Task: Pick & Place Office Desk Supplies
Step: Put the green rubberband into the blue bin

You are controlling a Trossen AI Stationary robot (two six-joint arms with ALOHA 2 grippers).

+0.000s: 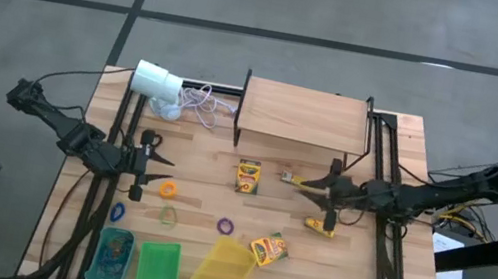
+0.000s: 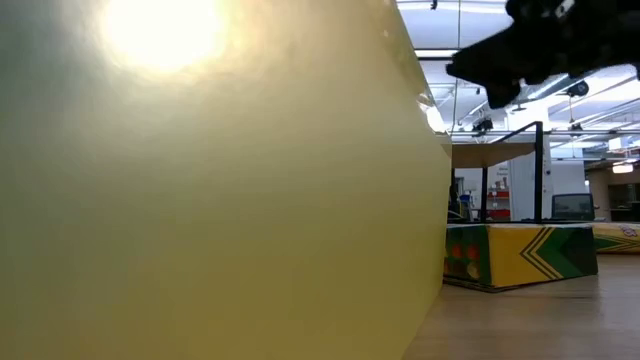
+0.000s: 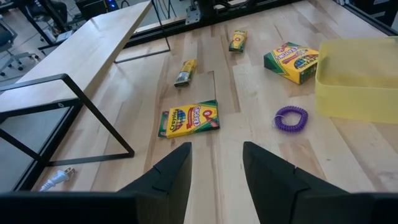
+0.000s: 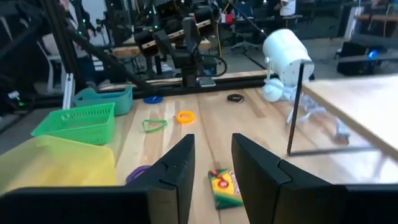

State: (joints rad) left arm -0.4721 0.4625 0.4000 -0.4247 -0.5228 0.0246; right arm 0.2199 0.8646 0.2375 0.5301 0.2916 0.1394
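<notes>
Wooden tabletop (image 1: 400, 145) with supplies loose across its middle, both grippers hanging empty above it.

Yellow-and-green crayon boxes lay scattered: one (image 1: 248, 176) near the tabletop's centre just in front of the raised wooden shelf (image 1: 304, 114), another (image 1: 268, 249) against the angled yellow plastic bin (image 1: 221, 274) at the near edge, and small yellow packets (image 1: 320, 226) toward the right side. Coloured rubber-band loops, among them an orange one (image 1: 167, 189) and a purple one (image 1: 226, 225), sat left of centre, close to the green basket (image 1: 157, 269) and blue basket (image 1: 111, 256) in the near-left corner, probably their destination. The left gripper (image 1: 159, 169) hovered near the loops, fingers parted, holding nothing. The right gripper (image 1: 307, 187) pointed at the central box, fingers apart and empty. Open wood lay between the arms; the shelf legs and side rails hemmed the far and outer edges.
</notes>
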